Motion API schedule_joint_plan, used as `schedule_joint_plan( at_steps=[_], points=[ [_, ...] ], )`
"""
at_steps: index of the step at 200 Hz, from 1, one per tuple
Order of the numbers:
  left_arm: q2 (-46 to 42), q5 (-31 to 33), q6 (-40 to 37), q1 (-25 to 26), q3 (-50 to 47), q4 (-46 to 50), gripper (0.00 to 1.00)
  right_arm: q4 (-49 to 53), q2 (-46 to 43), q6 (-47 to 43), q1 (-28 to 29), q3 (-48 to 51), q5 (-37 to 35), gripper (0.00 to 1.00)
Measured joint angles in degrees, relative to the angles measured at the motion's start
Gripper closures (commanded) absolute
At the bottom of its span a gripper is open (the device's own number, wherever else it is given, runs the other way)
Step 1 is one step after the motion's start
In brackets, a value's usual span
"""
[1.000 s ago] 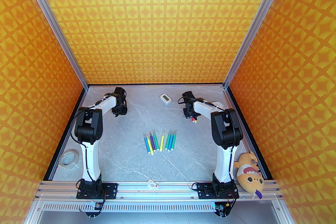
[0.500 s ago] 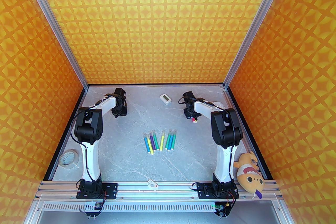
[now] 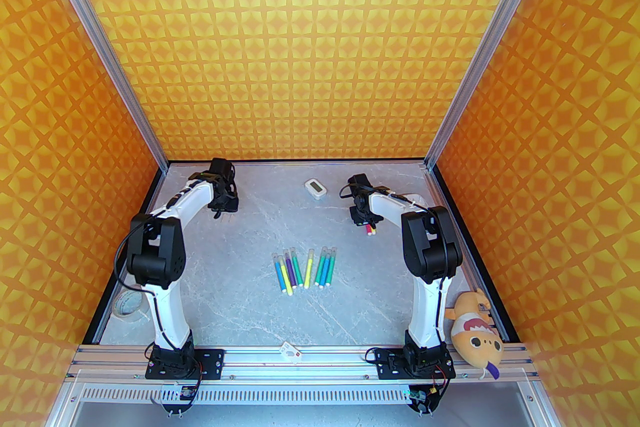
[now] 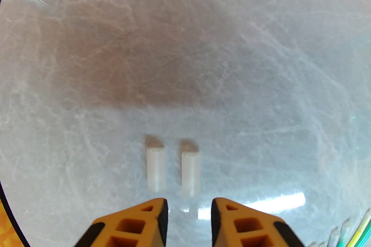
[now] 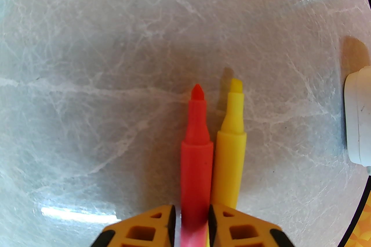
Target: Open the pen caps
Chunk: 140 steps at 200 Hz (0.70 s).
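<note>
Grey marbled stone forms the surface (image 3: pixel 240 295), and at its middle lies a row of pens (image 3: pixel 305 270), side by side and fanned slightly, with blue, yellow, purple, green and teal barrels and pale ends pointing to the far side. At the far left the left fingers (image 4: pixel 150 211) stand apart with nothing between them, low over the stone; just ahead of their tips two loose caps (image 4: pixel 173 172), whitish and translucent, lie parallel on the surface with a narrow gap between them, touching neither finger. At the far right the right fingers (image 5: pixel 156 221) are closed on a red pen (image 5: pixel 196 153), whose bare tip points away from the wrist camera. A yellow pen (image 5: pixel 230 153), also uncapped, lies against the red one's side, its rear end hidden behind one finger, so I cannot tell whether it is clamped too. Both pens' rear ends show below the right wrist in the top view. A white timer (image 3: pixel 315 188) sits near the back edge between the two arms, a tape roll (image 3: pixel 127 305) lies at the near left partly behind the left arm, and a plush toy (image 3: pixel 475 330) rests at the near right corner.
</note>
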<state>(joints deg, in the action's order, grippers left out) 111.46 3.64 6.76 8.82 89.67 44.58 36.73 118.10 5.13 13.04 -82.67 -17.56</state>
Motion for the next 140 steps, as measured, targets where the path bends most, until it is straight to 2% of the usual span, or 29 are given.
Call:
schedule_joint_plan(
  at_steps=[30, 58, 91, 140],
  points=[
    [-6.1, -1.8, 0.5, 0.4, -7.7, -2.2, 0.57, 0.2, 0.0, 0.0, 0.0, 0.0, 0.7, 0.71],
    [-11.9, -3.7, 1.3, 0.5, -15.6, -5.4, 0.48, 0.2, -0.8, 0.1, 0.0, 0.5, 2.0, 0.62],
    [-17.8, -5.9, 2.2, 0.5, -22.5, -9.3, 0.46, 0.5, -6.7, 0.6, 0.0, 3.1, 4.4, 0.59],
    [-21.2, -7.6, 2.4, 0.5, -25.5, -13.8, 0.42, -0.1, -16.7, 2.4, 0.7, 9.5, 9.2, 0.57]
  ],
)
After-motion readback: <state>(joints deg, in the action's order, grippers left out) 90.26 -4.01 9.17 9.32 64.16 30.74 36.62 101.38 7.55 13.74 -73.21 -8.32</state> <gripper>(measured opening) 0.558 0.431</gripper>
